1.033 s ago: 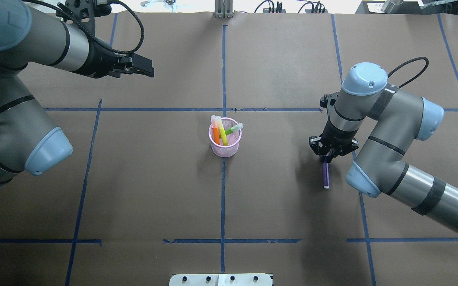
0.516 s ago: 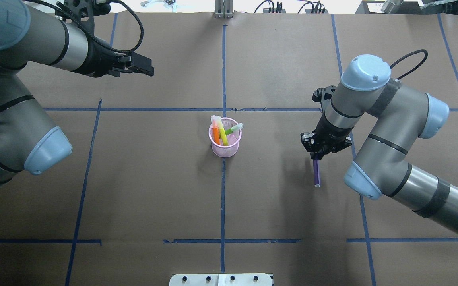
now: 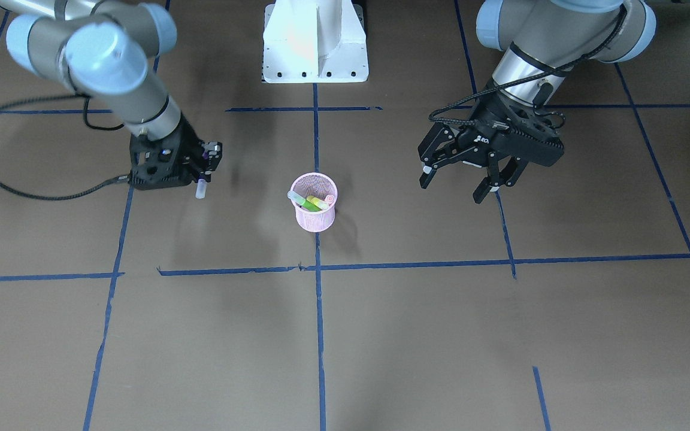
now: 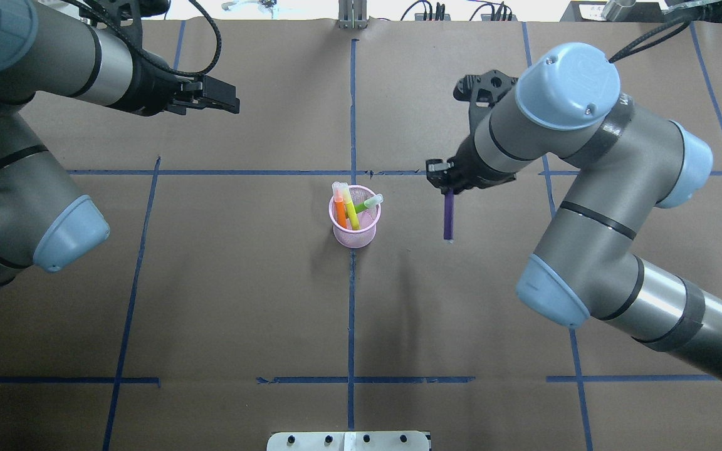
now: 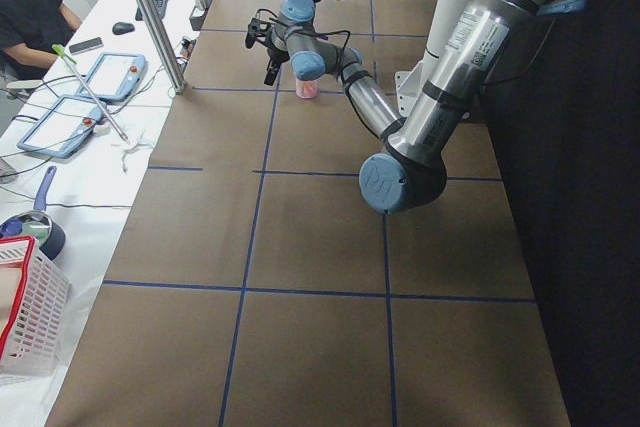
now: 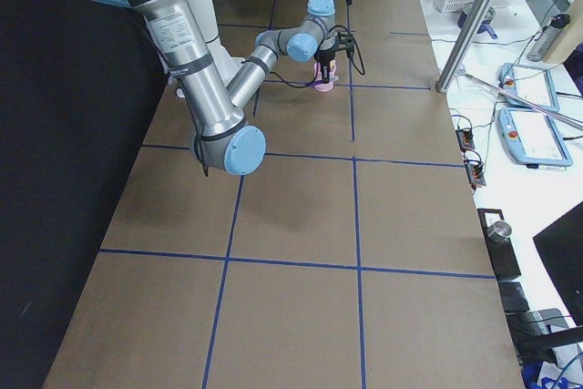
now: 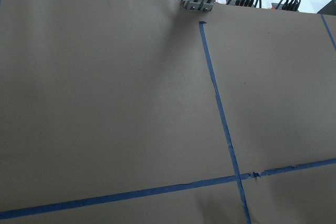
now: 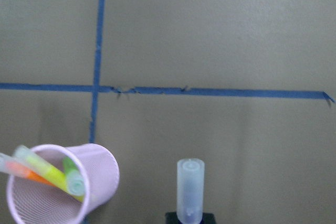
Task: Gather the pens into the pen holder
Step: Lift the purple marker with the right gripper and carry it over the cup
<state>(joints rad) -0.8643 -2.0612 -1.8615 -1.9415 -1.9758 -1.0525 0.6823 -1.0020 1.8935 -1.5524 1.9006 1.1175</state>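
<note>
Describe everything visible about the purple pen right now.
The purple pen is a slim marker with a purple body and a pale translucent cap. The right hand is shut on its upper end, so it hangs roughly upright, cap downward, apparently clear of the table, beside the pink mesh pen holder, not over it.

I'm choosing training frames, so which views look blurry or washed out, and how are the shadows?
Right wrist view: the small pink wire-mesh cup and the purple marker pen's pale translucent cap are out of focus. Front-facing view: glare washes out the white robot base. Overhead view: sharp, faint diffuse shadows on the brown paper.
</note>
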